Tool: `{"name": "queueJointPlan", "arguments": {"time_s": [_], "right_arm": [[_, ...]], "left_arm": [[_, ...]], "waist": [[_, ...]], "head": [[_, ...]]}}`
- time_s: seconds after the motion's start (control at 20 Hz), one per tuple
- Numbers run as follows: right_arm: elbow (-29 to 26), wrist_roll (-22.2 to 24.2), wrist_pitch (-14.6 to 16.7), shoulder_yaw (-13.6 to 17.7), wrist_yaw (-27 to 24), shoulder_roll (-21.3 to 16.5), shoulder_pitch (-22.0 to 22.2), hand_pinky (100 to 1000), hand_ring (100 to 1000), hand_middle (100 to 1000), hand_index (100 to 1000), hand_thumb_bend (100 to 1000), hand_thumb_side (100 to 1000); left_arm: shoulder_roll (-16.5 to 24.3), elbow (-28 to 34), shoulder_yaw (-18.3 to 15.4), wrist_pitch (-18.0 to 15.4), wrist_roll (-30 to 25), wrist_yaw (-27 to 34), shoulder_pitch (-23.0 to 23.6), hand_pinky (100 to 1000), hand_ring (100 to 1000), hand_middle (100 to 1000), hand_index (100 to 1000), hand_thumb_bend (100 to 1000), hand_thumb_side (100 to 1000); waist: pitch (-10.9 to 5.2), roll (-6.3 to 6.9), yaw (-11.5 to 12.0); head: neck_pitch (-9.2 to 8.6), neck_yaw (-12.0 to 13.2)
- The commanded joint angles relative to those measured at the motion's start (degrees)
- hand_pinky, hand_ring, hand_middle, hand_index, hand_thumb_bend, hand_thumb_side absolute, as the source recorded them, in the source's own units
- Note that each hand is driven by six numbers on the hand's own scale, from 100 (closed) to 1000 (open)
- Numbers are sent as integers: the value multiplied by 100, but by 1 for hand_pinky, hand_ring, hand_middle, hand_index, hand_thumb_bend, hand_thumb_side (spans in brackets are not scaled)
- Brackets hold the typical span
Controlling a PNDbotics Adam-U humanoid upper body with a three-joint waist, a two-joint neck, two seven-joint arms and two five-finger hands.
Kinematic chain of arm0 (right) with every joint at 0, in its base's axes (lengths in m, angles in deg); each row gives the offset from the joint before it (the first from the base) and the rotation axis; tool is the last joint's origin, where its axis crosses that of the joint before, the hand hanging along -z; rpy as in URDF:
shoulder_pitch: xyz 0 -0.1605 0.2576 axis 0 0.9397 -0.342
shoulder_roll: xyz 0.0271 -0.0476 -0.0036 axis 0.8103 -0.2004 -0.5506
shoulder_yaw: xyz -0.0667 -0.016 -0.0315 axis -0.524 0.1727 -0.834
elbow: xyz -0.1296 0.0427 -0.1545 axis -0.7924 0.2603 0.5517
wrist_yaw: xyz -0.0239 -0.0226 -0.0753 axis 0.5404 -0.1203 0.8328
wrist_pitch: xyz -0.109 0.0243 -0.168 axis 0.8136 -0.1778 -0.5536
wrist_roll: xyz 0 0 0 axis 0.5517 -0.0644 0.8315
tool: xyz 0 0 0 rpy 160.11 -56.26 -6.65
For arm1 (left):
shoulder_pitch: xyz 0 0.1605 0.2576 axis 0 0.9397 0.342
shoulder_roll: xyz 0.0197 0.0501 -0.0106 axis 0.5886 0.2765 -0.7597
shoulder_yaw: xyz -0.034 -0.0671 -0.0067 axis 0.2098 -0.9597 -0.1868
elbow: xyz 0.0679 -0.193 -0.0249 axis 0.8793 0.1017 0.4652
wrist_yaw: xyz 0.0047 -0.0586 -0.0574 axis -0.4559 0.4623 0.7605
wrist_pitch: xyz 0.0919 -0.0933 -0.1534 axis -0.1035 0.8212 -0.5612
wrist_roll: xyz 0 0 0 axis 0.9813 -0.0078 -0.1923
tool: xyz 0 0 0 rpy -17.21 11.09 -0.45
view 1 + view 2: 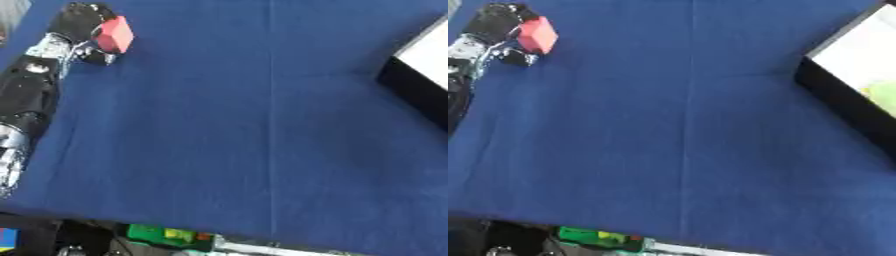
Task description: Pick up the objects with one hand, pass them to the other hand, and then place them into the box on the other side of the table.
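Observation:
My left hand (80, 25) reaches up the left side of the blue table (262, 125), fingers curled round a small red block (115, 34) at the far left corner. The block sits between the fingers and the thumb, tilted. A black box (846, 102) with a white inside stands at the right edge; something pale green (881, 95) lies in it. My right hand shows in neither view.
Below the table's near edge lie green and yellow items (166, 234) and dark equipment. The blue cloth between my left hand and the box carries nothing else.

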Motion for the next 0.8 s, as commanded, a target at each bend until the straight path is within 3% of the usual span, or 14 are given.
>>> {"name": "queueJointPlan", "arguments": {"time_s": [0.05, 0.5, 0.55, 0.8], "right_arm": [[-120, 13, 34, 61, -4, -92, -26, 829, 803, 811, 840, 100, 100], [-120, 119, 110, 0, 20, -196, 28, 829, 797, 810, 836, 100, 100], [-120, 134, 115, -11, 21, -209, 34, 829, 795, 810, 836, 100, 100], [-120, 299, 219, -190, -18, -333, 52, 830, 792, 810, 836, 100, 100]], "left_arm": [[211, 266, -2, -225, -3, 220, -46, 668, 527, 528, 663, 240, 262], [254, 1201, 82, -906, -418, 1322, 157, 651, 494, 484, 619, 154, 206], [254, 1312, 101, -960, -474, 1455, 187, 646, 485, 472, 609, 110, 198], [177, 2114, 258, -1510, -915, 2624, 479, 623, 456, 437, 572, 100, 219]], "waist": [[-181, -9, 36], [-455, 48, 168], [-485, 51, 178], [-664, 74, 255]], "head": [[-14, -52], [-14, -373], [-14, -434], [-14, -762]]}}
